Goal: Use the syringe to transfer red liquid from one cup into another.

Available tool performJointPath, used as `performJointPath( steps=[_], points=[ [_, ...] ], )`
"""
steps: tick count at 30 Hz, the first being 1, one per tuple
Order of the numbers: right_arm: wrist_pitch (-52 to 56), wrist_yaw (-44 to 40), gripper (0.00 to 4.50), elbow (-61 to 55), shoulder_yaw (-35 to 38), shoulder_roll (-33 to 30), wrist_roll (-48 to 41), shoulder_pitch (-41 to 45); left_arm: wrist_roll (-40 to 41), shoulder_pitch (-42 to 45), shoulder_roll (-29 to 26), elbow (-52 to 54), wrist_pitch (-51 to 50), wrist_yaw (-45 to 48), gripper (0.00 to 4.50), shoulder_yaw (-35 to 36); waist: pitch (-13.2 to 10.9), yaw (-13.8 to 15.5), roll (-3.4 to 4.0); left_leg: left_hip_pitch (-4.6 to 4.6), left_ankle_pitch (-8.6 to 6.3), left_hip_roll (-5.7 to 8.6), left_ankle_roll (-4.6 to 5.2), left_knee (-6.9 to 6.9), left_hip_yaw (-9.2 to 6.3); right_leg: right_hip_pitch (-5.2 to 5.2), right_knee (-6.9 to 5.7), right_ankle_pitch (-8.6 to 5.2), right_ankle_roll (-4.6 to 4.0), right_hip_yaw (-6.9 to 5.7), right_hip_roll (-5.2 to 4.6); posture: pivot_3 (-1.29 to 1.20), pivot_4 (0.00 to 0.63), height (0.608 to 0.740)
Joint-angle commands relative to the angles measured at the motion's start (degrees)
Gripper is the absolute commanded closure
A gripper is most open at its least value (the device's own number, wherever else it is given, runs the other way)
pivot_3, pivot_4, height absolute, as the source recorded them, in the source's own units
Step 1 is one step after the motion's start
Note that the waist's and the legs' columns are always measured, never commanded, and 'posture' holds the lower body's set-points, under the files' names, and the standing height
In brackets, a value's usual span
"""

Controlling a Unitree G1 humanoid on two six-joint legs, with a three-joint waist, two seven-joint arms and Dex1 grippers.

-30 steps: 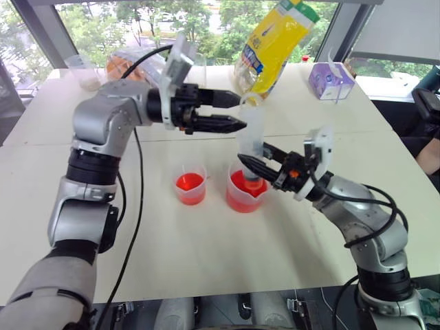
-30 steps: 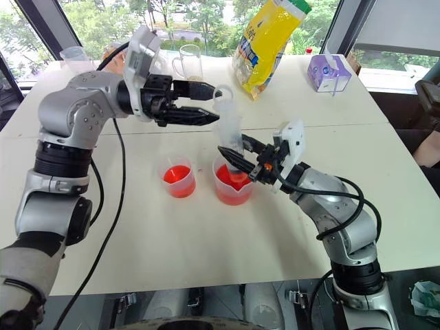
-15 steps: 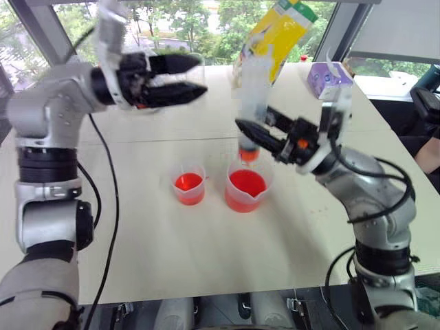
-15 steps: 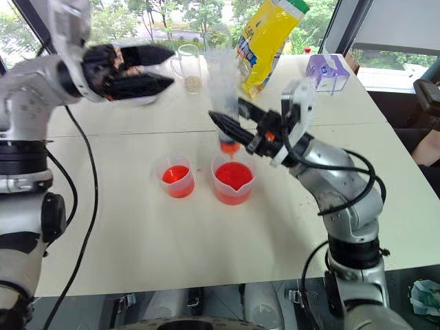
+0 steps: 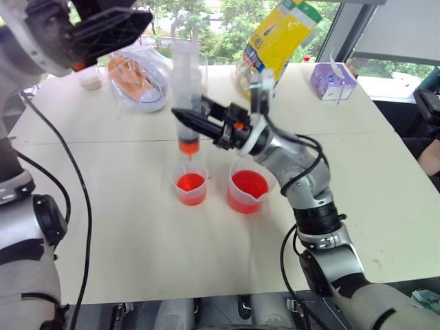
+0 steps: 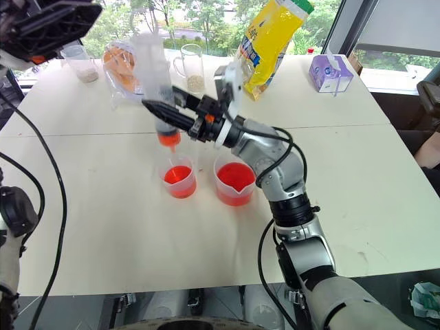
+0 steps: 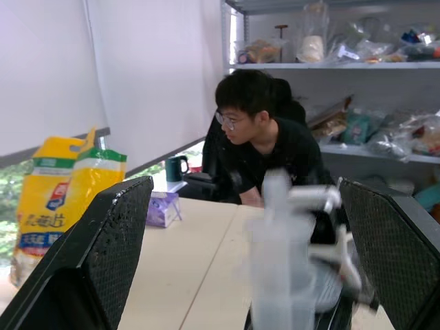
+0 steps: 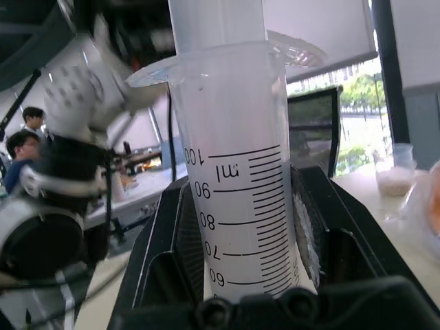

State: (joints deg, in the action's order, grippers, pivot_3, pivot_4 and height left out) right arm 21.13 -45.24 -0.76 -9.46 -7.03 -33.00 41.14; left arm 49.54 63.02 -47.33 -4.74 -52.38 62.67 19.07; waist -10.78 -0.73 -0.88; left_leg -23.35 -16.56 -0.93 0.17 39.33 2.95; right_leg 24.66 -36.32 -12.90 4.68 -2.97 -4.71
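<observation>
My right gripper (image 5: pixel 184 117) is shut on the barrel of the syringe (image 5: pixel 185 82) and holds it upright. Its orange-red tip (image 5: pixel 188 146) hangs just above the smaller clear cup (image 5: pixel 190 187), which holds red liquid. The wider spouted beaker (image 5: pixel 247 191), also holding red liquid (image 5: pixel 247 184), stands right beside that cup. In the right wrist view the scaled barrel (image 8: pixel 234 185) sits between the black fingers. High at the upper left, my left gripper (image 5: pixel 134 20) is open with nothing in it. In its wrist view the syringe top (image 7: pixel 282 268) shows blurred beyond the two fingers (image 7: pixel 110 240).
At the back of the white table (image 5: pixel 137 261) stand a yellow bag (image 5: pixel 278 41), a purple tissue box (image 5: pixel 331 80), a clear bag with orange contents (image 5: pixel 137 72), a handled glass mug (image 6: pixel 191 69) and a small cup of grains (image 6: pixel 81 65). A person (image 7: pixel 268 151) sits beyond the table.
My right gripper lifted the syringe out of the spouted beaker and carried it left, over the smaller cup. The left arm rose and swung away to the upper left.
</observation>
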Motion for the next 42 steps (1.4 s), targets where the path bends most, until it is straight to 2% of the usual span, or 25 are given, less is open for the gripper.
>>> performJointPath(
  steps=[1, 10, 19, 22, 29, 42],
  points=[
    [-2.41, -2.17, 3.11, -0.70, -1.06, 0.86, 1.27, -1.56, 1.95, -0.19, -0.99, 2.65, -0.89, -0.87, 0.07, 0.64, 0.00, -0.04, 0.00, 0.00, 0.00, 0.00, 0.00, 0.00, 0.01, 0.00, 0.00, 0.00, 0.00, 0.00, 0.00, 0.00, 0.150, 0.740],
    [-2.56, -2.27, 3.11, -1.96, -1.56, 1.27, 3.21, -4.82, -0.07, -5.78, -2.31, 7.65, -0.49, 3.13, 0.07, -7.02, 0.00, -0.20, 0.00, 0.07, 0.08, -0.01, -0.14, 0.00, -0.01, 0.01, -0.13, 0.00, -0.01, 0.00, 0.06, 0.00, 0.150, 0.740],
    [-2.69, -1.93, 3.11, -2.56, -1.69, 1.45, 4.15, -5.29, -2.27, -8.16, -2.25, 7.94, 1.10, 4.19, 0.07, -9.91, 0.00, -0.01, 0.01, 0.07, 0.08, 0.00, -0.14, 0.00, -0.01, 0.01, -0.12, 0.00, -0.02, 0.01, 0.06, 0.00, 0.150, 0.740],
    [-2.68, -2.02, 3.11, -2.58, -1.84, 1.53, 4.58, -5.39, -2.40, -8.32, -1.85, 7.43, 1.36, 4.03, 0.90, -9.87, 0.00, -0.06, 0.01, 0.06, 0.08, 0.00, -0.14, 0.00, -0.01, 0.01, -0.12, 0.00, -0.02, 0.01, 0.05, 0.00, 0.150, 0.740],
    [-2.61, -2.20, 3.11, -2.55, -1.97, 1.59, 4.94, -5.33, -2.81, -8.72, -1.05, 7.46, 1.65, 3.91, 4.35, -9.99, 0.00, -0.06, 0.01, 0.06, 0.08, 0.00, -0.14, 0.00, -0.01, 0.01, -0.12, 0.00, -0.02, 0.01, 0.06, 0.00, 0.150, 0.740],
    [-1.27, 0.83, 3.11, -7.09, 0.57, 2.30, 3.76, -2.33, -4.78, -13.75, -1.45, 10.98, 4.26, 6.30, 4.43, -13.79, 0.00, -0.07, 0.01, 0.06, 0.08, -0.01, -0.14, 0.00, -0.01, 0.01, -0.11, 0.00, -0.02, 0.01, 0.05, 0.00, 0.150, 0.740]
  ],
)
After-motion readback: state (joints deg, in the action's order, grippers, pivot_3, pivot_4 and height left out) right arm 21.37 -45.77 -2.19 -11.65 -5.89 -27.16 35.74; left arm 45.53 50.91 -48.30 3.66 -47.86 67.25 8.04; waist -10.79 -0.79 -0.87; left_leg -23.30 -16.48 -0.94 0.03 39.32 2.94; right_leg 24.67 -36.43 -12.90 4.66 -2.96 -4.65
